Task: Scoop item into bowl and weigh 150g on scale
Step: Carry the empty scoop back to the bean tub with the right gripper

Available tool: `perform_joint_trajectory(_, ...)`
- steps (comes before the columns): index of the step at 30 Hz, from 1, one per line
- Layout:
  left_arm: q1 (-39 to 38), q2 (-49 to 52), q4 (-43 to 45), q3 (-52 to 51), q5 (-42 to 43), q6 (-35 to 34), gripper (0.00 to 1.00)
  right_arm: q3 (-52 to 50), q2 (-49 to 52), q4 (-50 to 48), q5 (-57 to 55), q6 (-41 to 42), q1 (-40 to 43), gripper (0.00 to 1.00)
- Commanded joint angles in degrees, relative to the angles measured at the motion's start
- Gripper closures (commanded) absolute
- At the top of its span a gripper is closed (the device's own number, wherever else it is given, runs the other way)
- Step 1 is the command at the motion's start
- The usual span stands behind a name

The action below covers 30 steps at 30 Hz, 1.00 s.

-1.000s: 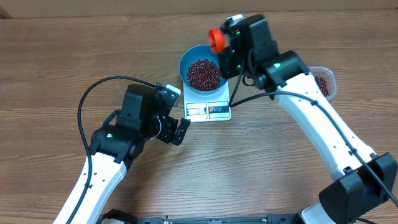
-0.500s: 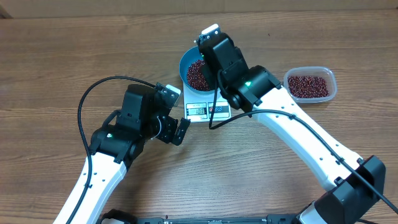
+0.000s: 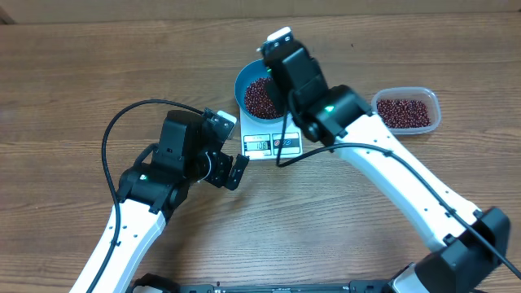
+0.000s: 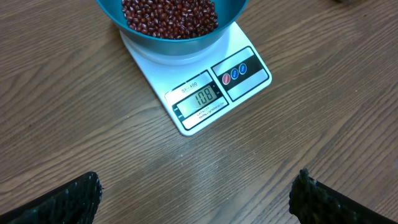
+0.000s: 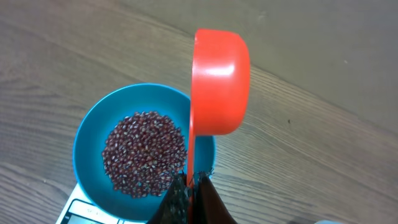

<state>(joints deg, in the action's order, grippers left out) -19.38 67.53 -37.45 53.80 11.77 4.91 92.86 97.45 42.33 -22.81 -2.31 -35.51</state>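
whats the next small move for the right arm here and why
Probably swing the right claw over to the tub for another load. The scoop it grips is tipped on edge over the bowl, likely emptied, and the scale reads about 109, short of 150. The tub holds more beans.

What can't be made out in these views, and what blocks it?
Right wrist: the orange scoop shows only its outside, so its contents are hidden; the scale is mostly cut off by the bottom edge.
Overhead: the right arm covers the scoop and part of the bowl; the display digits are too small.
Left wrist: the top edge cuts off the bowl's far side.
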Motion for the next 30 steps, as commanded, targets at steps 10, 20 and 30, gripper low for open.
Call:
perform_joint_trajectory(10,0.2,0.0,0.2,-0.3,-0.2,1.3,0.01,1.4,-9.3,5.8,16.4,5.5,18.1,0.96)
perform_joint_trajectory(20,0.2,0.0,0.2,-0.3,-0.2,1.3,0.00,1.4,-9.3,10.5,28.4,5.5,31.7,0.96)
perform_joint_trajectory(30,0.2,0.0,0.2,-0.3,-0.2,1.3,0.01,1.4,-9.3,13.0,28.5,5.5,37.2,0.96)
